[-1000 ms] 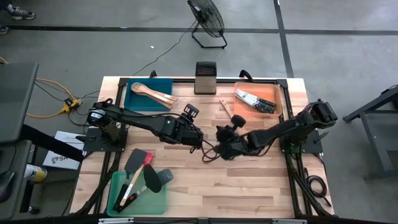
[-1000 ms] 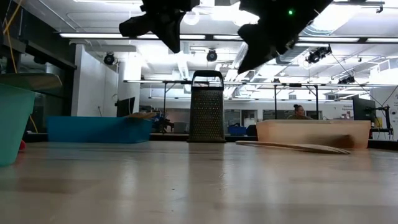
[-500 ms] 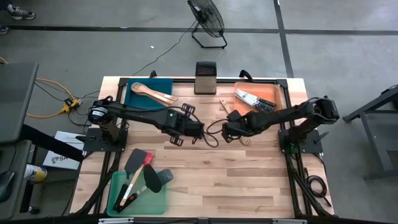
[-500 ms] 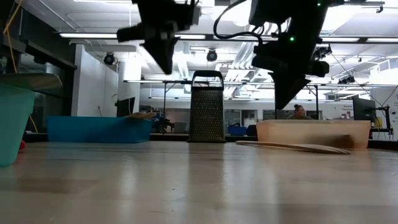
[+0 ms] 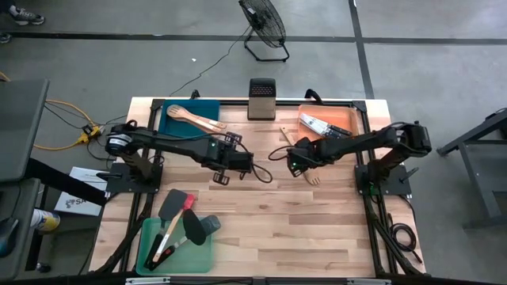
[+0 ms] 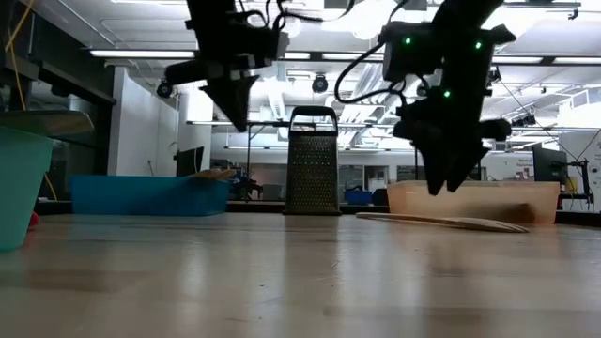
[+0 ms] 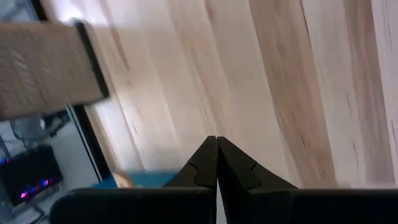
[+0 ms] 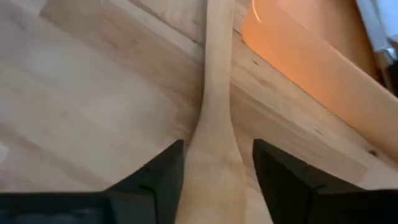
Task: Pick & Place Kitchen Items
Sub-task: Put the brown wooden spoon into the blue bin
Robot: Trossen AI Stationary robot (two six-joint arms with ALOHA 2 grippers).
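A pale wooden fork (image 5: 311, 176) lies flat on the table beside the orange tray (image 5: 348, 119), which holds black-handled knives (image 5: 326, 129). My right gripper (image 5: 299, 164) hovers open just above the fork (image 8: 214, 93), fingers pointing down, one on either side of its widening part. In the low view its fingertips (image 6: 443, 183) stand clear of the fork (image 6: 441, 222). My left gripper (image 5: 247, 168) hangs shut and empty over the table's middle (image 7: 216, 155).
An upright metal grater (image 5: 261, 98) stands at the far edge. A blue tray (image 5: 198, 131) at the far left holds wooden spoons (image 5: 194, 119). A green tray (image 5: 146, 249) at the near left holds spatulas (image 5: 184, 218). Bare wood lies between the arms and the near edge.
My right gripper has gone to the right and down over the wooden fork, and has opened. My left gripper, still shut, has come down. The fork has stayed where it was.
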